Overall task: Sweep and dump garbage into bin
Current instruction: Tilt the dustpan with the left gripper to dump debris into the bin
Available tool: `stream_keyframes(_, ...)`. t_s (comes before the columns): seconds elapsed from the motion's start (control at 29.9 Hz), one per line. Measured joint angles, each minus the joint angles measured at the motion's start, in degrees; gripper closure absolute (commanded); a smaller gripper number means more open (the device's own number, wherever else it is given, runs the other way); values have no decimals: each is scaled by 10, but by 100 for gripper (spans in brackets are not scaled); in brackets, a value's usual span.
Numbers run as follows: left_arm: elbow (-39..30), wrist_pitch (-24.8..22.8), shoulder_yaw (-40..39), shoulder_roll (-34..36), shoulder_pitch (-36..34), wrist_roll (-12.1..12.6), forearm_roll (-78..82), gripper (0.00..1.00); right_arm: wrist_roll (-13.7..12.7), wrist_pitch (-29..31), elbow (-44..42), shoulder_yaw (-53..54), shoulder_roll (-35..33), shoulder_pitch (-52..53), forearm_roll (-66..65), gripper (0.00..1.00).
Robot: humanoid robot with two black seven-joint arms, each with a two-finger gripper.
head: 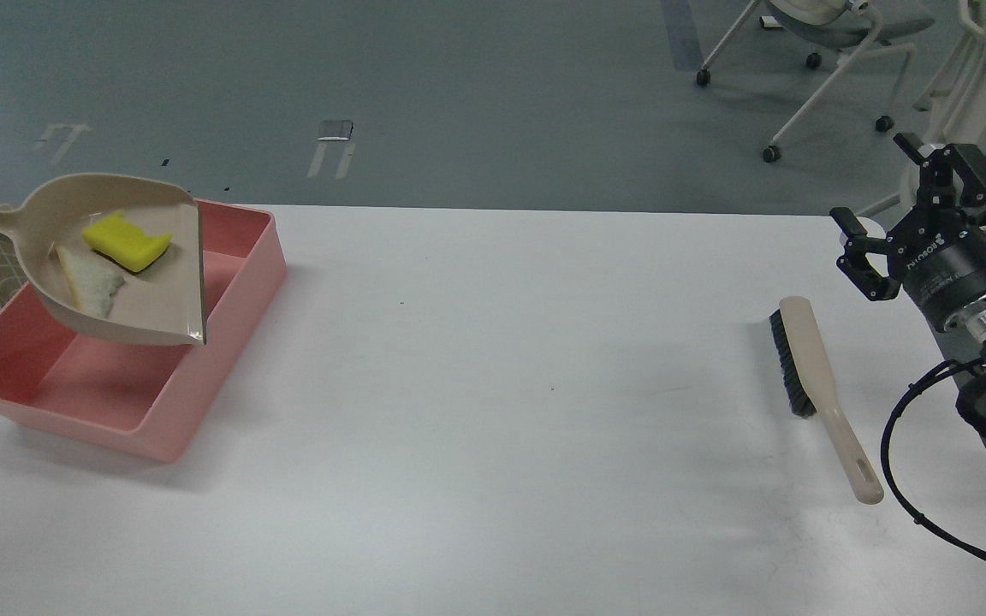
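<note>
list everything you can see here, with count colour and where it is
dustpan: 1, beige, held up over the bin at far left, handle running off the left edge
sponge chunk: 1, bright yellow, in the dustpan
bread-like strip: 1, off-white, in the dustpan beside the sponge chunk
bin: 1, pink, left end of the table
brush: 1, beige with black bristles, lying on the table at right
table: 1, white
chairs: at least 2, white, on the grey floor behind
right gripper: 1, black, open, above the table's right edge
left gripper: not in view

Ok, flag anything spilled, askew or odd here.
Nothing spilled: the yellow sponge chunk and bread strip sit in the dustpan, held over the pink bin. The brush lies flat on the table.
</note>
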Motion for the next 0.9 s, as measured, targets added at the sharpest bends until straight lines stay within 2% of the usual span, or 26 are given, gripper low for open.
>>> stream_keyframes(0.2,0,-1,3,25,-26,0,4,89,0,0,0,2,0,-1,0,1)
stream_keyframes(0.67,0,7,0,28,-35,0,97,90,0,0,0,12,0,-4,0,0)
stream_keyframes(0.9,0,0,0,71,-89,0,151,89,0,0,0,12,0,-4,0,0)
